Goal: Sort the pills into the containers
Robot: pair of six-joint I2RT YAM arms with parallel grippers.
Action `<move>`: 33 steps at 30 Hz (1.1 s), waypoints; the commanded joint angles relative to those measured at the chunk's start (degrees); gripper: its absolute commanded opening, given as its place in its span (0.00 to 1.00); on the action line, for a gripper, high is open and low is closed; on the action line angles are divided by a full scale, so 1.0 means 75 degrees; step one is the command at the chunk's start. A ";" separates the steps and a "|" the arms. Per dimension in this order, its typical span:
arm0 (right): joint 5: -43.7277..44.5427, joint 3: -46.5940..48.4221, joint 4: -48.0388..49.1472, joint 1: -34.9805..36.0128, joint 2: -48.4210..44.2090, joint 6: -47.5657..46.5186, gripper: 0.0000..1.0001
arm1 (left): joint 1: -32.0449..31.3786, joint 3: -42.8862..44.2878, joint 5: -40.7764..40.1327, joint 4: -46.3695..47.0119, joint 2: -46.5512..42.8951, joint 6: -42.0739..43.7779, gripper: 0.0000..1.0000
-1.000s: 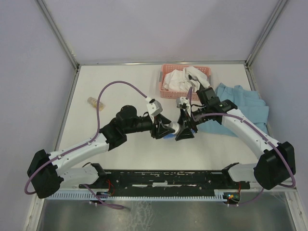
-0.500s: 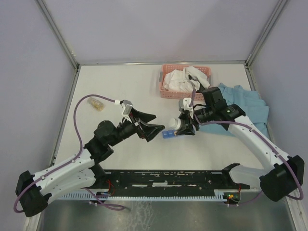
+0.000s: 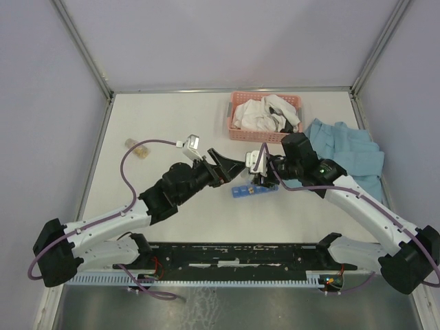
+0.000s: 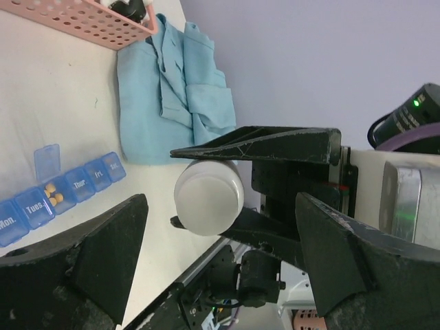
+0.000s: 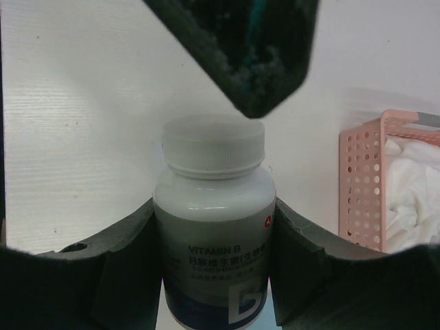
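Your right claw (image 3: 265,173) is clamped on a white bottle (image 5: 214,206), with one finger down each side of its body. The label reads VITAMIN B, and the white cap (image 4: 208,196) is screwed on.

Your left claw (image 3: 232,172) is spread wide and holds nothing. From its own wrist camera the cap sits in the gap between its two fingers (image 4: 103,254), facing the lens. One of those fingers shows in the right wrist view just past the top of the cap. I cannot tell from any view whether it touches the cap.

The blue pill box (image 3: 251,190) lies flat on the desk (image 3: 172,124), near the middle, just on the near side of the right claw and below the gap between the two claws. The left wrist camera shows it as a row of day-marked compartments (Mon., Tues, Thur, Fri, Sat can be read). One lid (image 4: 47,161) stands flipped up, between Tues and Thur, and a few tan pills (image 4: 53,193) lie in that open compartment. The other lids are down.

At the far edge of the desk a pink basket (image 3: 265,117) holds white cloth (image 3: 258,113). A blue cloth (image 3: 347,148) lies crumpled to the right of the basket. A small clear bottle (image 3: 135,148) lies on its side toward the left edge, well apart from everything else.
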 commanded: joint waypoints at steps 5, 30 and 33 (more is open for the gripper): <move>0.0625 -0.0005 0.0602 0.0257 -0.0157 -0.0048 0.01 | -0.0089 0.0414 -0.0776 0.0218 0.0500 -0.0958 0.86; 0.0984 -0.0050 0.0744 0.0398 -0.0048 -0.0014 0.01 | -0.0093 0.0621 0.0122 0.0635 0.1060 -0.1214 0.60; 0.1009 -0.0034 0.0749 0.0405 -0.0030 -0.0006 0.01 | -0.0109 0.0602 0.0188 0.0636 0.1072 -0.1217 0.50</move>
